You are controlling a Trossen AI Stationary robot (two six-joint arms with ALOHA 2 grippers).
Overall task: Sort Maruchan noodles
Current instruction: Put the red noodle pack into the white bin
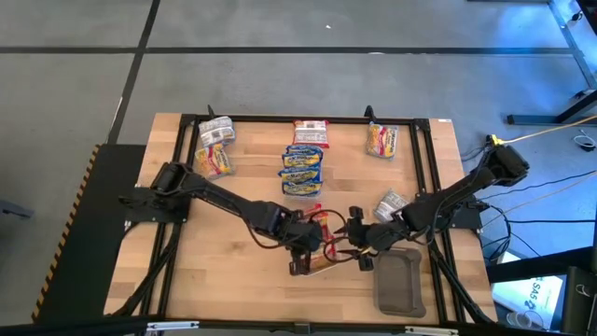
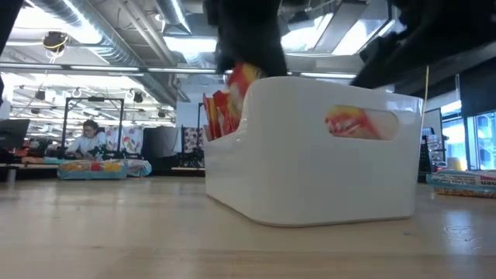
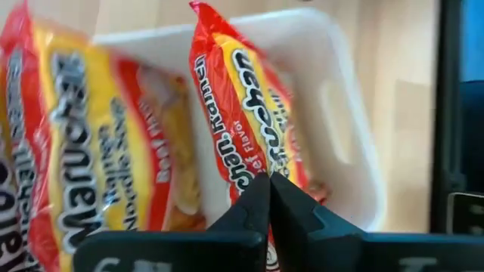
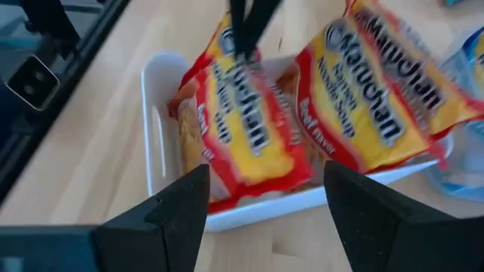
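Your left claw (image 3: 270,198) is pinched tight on the top edge of a red-orange noodle packet (image 3: 246,113), holding it upright in the white tray (image 3: 344,98) (the packet's lower end sits down inside the tray). A second red-orange packet (image 3: 98,143) leans just beside it, tilted against the tray's rim.

From the right wrist you see the same pair: the gripped packet (image 4: 242,132) standing in the tray (image 4: 159,128) with thin dark fingers (image 4: 246,26) closed on its top, and the other packet (image 4: 378,94) lying half over the tray's edge. Your right claw (image 4: 265,196) hangs just beside the tray with its fingers spread wide and nothing between them.

Looking down from above, both claws meet near the front middle of the worktop (image 1: 215,271), left claw (image 1: 306,245) and right claw (image 1: 359,245) close together. The dark grey tray (image 1: 399,278) lies just to the right of them. Farther back you have a stack of blue-yellow packets (image 1: 302,170), a red packet (image 1: 310,132), packets at the back left (image 1: 214,147), one at the back right (image 1: 381,140), and a silver-grey one (image 1: 390,203) near the right arm.
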